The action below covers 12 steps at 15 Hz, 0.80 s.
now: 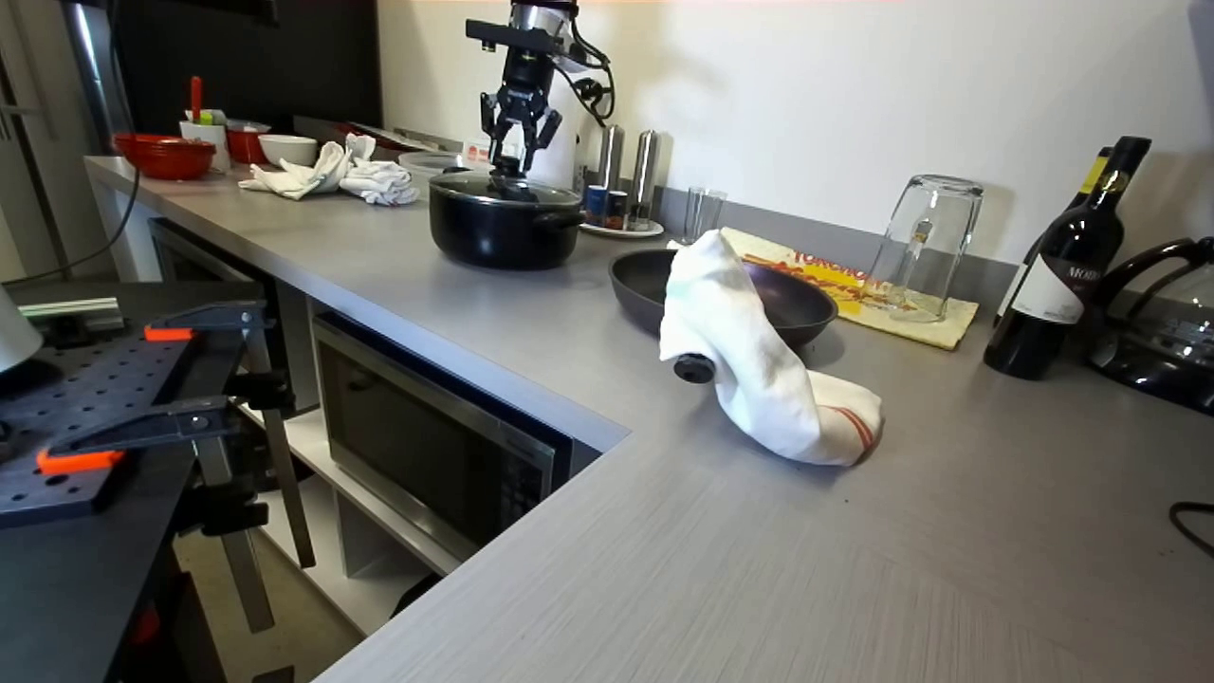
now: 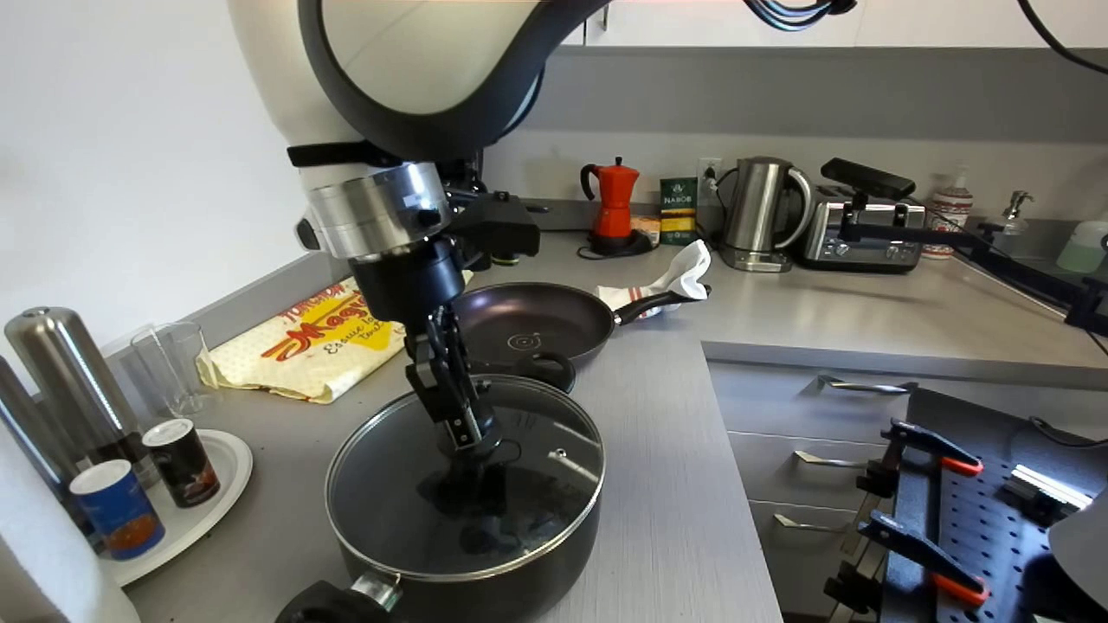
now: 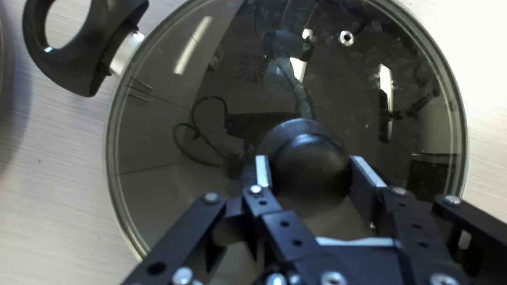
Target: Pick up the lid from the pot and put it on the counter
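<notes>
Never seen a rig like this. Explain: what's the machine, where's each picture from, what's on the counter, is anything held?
It's one robot arm ending in gripping jaws. Two pictures are shot from outside it; the close-up comes from its wrist, looking down at a see-through lid that sits on the black pot. The jaws stand either side of the lid's knob; whether they grip it, I can't tell. The grey counter also carries a frying pan, a white cloth and a wine bottle, among other things.

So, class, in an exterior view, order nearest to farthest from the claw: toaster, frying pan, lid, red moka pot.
1. Lid: directly underneath, on the pot.
2. Frying pan: just beyond the pot.
3. Red moka pot: at the back.
4. Toaster: at the back, picture right.
</notes>
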Each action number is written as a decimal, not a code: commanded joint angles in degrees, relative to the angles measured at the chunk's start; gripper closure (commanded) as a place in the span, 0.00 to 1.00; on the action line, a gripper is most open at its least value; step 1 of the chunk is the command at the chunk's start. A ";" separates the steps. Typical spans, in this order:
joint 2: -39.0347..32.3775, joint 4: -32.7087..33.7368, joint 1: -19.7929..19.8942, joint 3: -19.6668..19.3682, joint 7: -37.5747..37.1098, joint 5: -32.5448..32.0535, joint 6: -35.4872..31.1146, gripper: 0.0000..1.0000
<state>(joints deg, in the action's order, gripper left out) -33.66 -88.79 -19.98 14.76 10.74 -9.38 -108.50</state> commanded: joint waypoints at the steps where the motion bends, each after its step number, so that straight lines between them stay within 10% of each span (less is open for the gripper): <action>1: -1.14 2.72 -0.44 -0.27 1.17 -0.10 2.20 0.75; 12: 6.91 -0.81 -0.72 -1.25 -2.75 -1.72 3.26 0.75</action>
<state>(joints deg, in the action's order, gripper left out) -30.73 -88.20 -20.36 14.56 9.62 -9.77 -106.62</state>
